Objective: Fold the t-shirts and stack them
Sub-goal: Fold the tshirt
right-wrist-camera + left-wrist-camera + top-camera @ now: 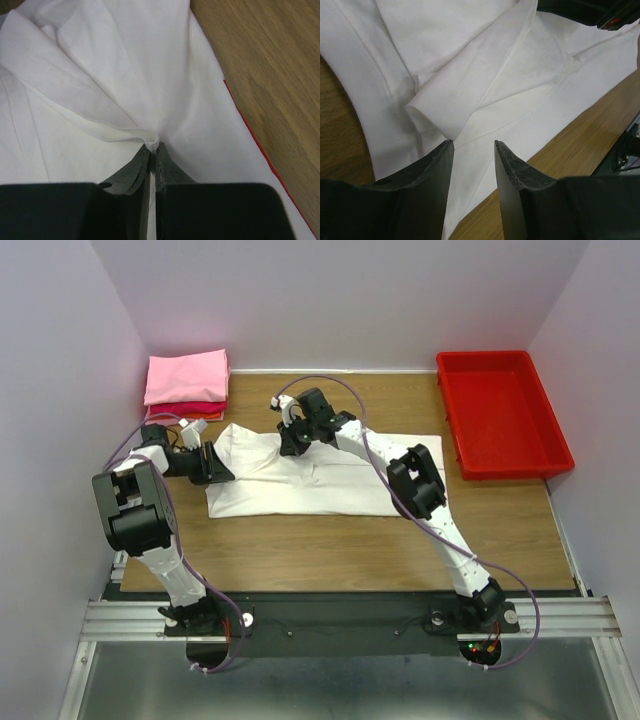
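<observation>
The white tee (330, 485) lies spread across the middle of the table (300, 550) in the overhead view, partly folded into a long band. The pink tee (186, 376) sits folded on the red tee (190, 408) in the upper left corner. My right claw (153, 147) is pinched shut on a small ridge of white cloth near the band's upper edge, and the fabric puckers towards its tips. My left claw (474, 147) stands about half open at the band's left end. A rolled fold of cloth sits just ahead of its tips, and nothing is gripped there yet. I take the step in hand to be getting both holds set for the next fold. To do it well I would ease the left claw forward until the fold sits well between the tips, then close it before lifting anything. I can't tell how many layers the right pinch has caught, so I'd raise it gently first and watch for the underlayer dragging. After that both claws should rise together and stay low and level. The risk is a one-sided pull that skews the band or bunches it.
</observation>
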You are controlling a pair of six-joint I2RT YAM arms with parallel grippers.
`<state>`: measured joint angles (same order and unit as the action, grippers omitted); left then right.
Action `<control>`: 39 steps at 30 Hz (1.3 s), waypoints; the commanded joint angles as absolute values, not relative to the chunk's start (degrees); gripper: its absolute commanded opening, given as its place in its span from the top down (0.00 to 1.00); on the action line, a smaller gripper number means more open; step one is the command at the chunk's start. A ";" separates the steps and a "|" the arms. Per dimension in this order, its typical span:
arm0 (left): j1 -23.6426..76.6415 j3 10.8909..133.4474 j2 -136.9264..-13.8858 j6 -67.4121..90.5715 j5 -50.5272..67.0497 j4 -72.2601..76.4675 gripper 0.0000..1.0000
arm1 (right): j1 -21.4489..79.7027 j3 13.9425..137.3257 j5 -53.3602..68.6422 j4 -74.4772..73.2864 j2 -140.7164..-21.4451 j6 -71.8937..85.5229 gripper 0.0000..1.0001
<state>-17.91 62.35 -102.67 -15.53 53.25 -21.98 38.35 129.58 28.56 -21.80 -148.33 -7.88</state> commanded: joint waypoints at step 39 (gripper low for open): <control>-17.49 82.88 -114.52 -10.81 58.71 -23.64 1.00 | 38.76 124.45 24.79 -17.23 -139.92 -7.12 0.99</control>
<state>-17.96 79.09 -112.99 -11.27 56.86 -22.41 38.35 124.66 26.72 -20.10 -144.64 -7.29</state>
